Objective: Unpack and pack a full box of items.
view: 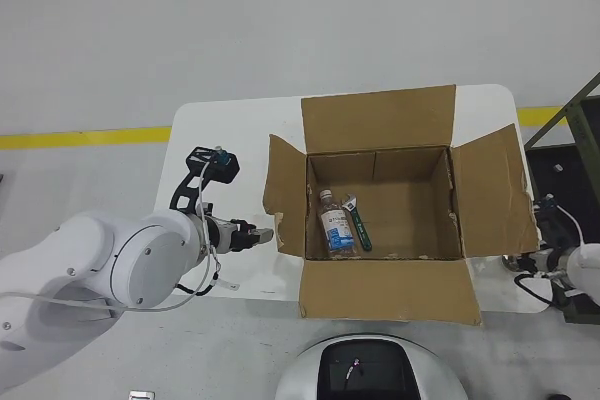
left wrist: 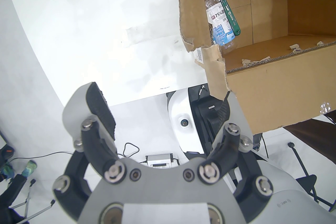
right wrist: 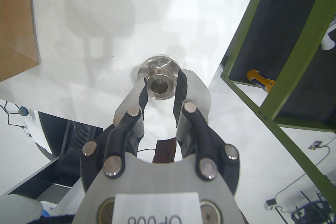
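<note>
Right hand straddles steel flange near torn brown box.

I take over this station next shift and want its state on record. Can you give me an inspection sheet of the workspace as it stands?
Surface: white table, faintly smudged.
Job's things: open brown cardboard box, left flap torn. Inside it, a clear plastic bottle with a blue-and-white label lies beside a green-handled adjustable wrench. A silver flanged metal fitting stands on the table on the right arm's side of the box.
Clutter: torn cardboard scraps on the box's rim.
Grippers: left gripper open and empty, near the torn flap. Right gripper straddles the fitting, grip unclear.
Cables: black cable loops under the left arm's wrist.
Surroundings: green metal rack beside the table, yellow floor stripe.
</note>
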### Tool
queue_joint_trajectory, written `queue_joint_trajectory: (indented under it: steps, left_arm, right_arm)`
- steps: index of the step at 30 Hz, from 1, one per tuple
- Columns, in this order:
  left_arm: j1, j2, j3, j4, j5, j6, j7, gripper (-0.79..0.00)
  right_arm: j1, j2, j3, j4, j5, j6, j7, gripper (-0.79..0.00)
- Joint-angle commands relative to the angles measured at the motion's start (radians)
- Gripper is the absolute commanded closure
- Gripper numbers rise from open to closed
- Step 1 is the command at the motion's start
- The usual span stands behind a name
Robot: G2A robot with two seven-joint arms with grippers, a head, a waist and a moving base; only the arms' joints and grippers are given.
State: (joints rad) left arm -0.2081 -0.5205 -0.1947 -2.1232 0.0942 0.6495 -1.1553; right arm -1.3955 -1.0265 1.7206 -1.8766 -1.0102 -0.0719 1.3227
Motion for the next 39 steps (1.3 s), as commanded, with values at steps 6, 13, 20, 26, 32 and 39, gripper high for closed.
queue_joint_trajectory:
  steps: [6, 13, 20, 26, 32, 39]
  left_arm:
    - [0.000, 0.000, 0.000, 0.000, 0.000, 0.000, 0.000, -0.785]
    - [0.000, 0.000, 0.000, 0.000, 0.000, 0.000, 0.000, -0.785]
    - [0.000, 0.000, 0.000, 0.000, 0.000, 0.000, 0.000, -0.785]
    - [0.000, 0.000, 0.000, 0.000, 0.000, 0.000, 0.000, -0.785]
    - [0.000, 0.000, 0.000, 0.000, 0.000, 0.000, 0.000, -0.785]
    - [0.000, 0.000, 0.000, 0.000, 0.000, 0.000, 0.000, -0.785]
  right_arm:
    - [-0.002, 0.003, -0.007, 0.013, 0.006, 0.001, -0.004, -0.268]
    - [0.000, 0.006, -0.010, 0.024, 0.020, 0.003, -0.010, -0.240]
    - [0.004, 0.009, -0.017, 0.030, 0.024, 0.005, -0.010, -0.209]
    - [0.010, 0.012, -0.026, 0.030, 0.023, 0.007, -0.008, 0.000]
    - [0.015, 0.015, -0.024, 0.022, 0.022, 0.020, -0.012, 0.000]
    - [0.033, 0.022, 0.041, -0.021, 0.080, 0.042, -0.003, 0.000]
